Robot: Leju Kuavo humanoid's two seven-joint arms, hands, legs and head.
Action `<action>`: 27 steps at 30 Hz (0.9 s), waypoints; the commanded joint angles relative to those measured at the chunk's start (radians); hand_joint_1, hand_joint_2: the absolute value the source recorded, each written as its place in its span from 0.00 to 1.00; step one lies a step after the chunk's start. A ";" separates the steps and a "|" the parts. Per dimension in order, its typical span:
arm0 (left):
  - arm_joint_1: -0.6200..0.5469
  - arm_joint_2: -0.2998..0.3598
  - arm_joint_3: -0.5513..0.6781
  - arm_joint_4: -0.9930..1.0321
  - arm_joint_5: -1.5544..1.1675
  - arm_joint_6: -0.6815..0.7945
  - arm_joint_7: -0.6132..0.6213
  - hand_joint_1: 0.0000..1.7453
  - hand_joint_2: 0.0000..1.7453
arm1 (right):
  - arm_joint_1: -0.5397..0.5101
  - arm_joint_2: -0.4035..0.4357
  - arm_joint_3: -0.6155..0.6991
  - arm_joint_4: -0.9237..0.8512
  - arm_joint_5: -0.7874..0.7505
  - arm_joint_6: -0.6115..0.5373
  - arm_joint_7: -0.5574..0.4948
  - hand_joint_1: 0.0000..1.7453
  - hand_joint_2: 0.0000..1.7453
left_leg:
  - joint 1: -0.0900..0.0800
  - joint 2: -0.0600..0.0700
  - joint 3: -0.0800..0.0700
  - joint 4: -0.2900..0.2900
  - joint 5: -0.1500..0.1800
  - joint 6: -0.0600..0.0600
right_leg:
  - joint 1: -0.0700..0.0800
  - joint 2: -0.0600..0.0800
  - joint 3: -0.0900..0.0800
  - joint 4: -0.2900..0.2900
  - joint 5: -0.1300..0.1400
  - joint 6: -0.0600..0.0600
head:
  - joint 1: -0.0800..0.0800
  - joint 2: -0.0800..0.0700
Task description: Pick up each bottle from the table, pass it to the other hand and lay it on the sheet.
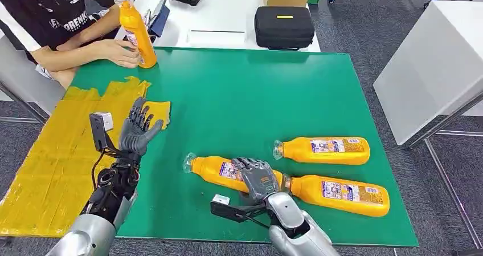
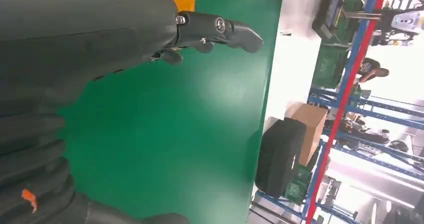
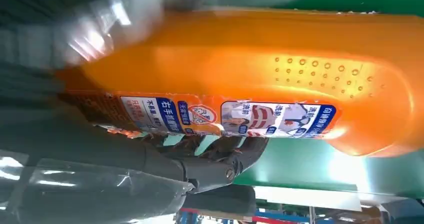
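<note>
Green mat point(image 1: 239, 96) covers the table, yellow sheet point(image 1: 57, 153) alongside.

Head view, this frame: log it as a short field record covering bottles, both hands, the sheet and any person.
bottles lying on green mat: three, the nearest-left bottle under the right hand, far bottle, near-right bottle
upright bottle: at the mat's far left corner, held by a person's hand
right hand: fingers wrapped over the nearest-left bottle, which lies on the mat
left hand: raised, fingers spread, holds nothing
yellow sheet: no bottle on it
</note>
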 commanded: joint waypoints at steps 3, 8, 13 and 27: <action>-0.004 0.015 -0.003 0.004 0.012 0.008 0.011 0.00 1.00 | -0.029 0.016 -0.039 0.099 -0.030 -0.016 -0.036 1.00 1.00 | 0.000 0.000 0.004 0.000 -0.002 0.000 | 0.001 0.000 0.004 0.000 -0.001 -0.004 | 0.000 0.000; 0.007 0.015 0.000 -0.008 0.026 0.015 0.002 0.00 1.00 | -0.051 0.057 -0.090 0.043 -0.131 -0.150 -0.142 1.00 1.00 | 0.000 0.001 0.003 0.000 -0.001 0.000 | 0.001 0.001 0.002 0.000 -0.001 -0.004 | 0.000 0.000; 0.012 0.009 0.007 -0.012 0.062 -0.021 0.000 0.00 1.00 | -0.046 0.099 -0.176 -0.076 -0.284 -0.244 -0.247 1.00 1.00 | 0.000 0.002 0.005 0.001 -0.004 0.000 | 0.001 0.003 0.004 0.002 -0.002 -0.005 | 0.000 0.000; 0.050 -0.020 -0.079 -0.139 0.096 -0.114 0.021 0.00 1.00 | -0.037 0.138 -0.323 -0.104 -0.652 -0.299 -0.542 1.00 1.00 | 0.000 -0.001 0.002 0.001 -0.002 0.000 | 0.001 -0.001 0.002 0.001 -0.001 -0.003 | 0.000 0.000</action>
